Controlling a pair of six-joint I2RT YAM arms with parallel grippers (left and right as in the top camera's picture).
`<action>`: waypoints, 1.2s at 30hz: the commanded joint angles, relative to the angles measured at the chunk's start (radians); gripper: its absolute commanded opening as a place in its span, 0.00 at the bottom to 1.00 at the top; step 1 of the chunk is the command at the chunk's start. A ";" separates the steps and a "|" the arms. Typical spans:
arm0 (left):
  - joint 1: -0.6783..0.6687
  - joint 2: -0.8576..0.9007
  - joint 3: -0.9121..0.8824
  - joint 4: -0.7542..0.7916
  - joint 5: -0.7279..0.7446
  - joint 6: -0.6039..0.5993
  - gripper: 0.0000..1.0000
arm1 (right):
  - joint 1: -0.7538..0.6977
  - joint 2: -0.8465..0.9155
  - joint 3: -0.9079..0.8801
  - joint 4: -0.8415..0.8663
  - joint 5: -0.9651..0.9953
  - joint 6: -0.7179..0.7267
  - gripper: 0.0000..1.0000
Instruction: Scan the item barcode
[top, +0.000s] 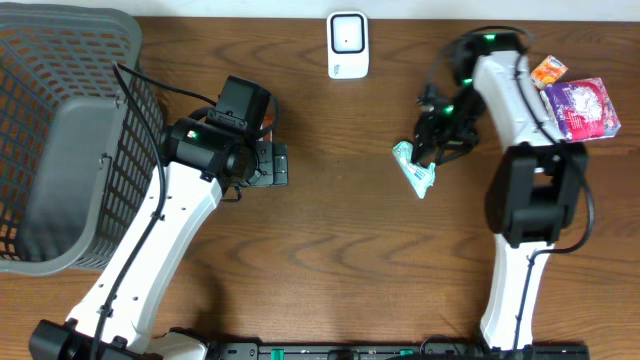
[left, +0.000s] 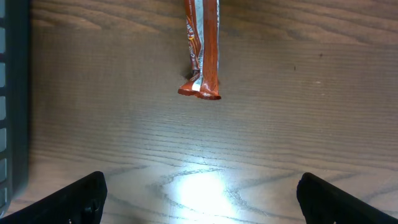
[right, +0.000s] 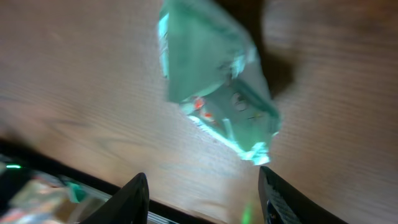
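Currently the right end effector (right: 202, 180) is hovering with its jaws standing apart and nothing between them. The green packet (right: 211, 81) is lying on the bench (top: 330, 250) just ahead of its fingertips. Judging from this, a clean pickup is calling for the jaws to straddle the packet's narrow width, close on a flat part of the crinkly film, then turn the printed face toward the scanner (top: 347, 45), well beyond the end effector. The barcode is too blurred to find. The left end effector (left: 202, 183) is gaping wide and empty, a brown wrapped bar (left: 204, 50) lying just ahead of it. Counting: one scanner, one basket (top: 60, 60), four packets, the others being a purple packet (top: 585, 108) and an orange packet (top: 548, 70).
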 joint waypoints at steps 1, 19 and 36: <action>0.005 0.004 0.004 -0.003 0.002 0.005 0.98 | 0.096 -0.019 0.013 -0.019 0.230 0.074 0.52; 0.005 0.004 0.004 -0.003 0.002 0.005 0.98 | 0.261 -0.019 -0.230 0.350 0.679 0.230 0.40; 0.005 0.004 0.004 -0.003 0.002 0.005 0.98 | 0.175 -0.021 -0.050 0.387 -0.140 0.217 0.01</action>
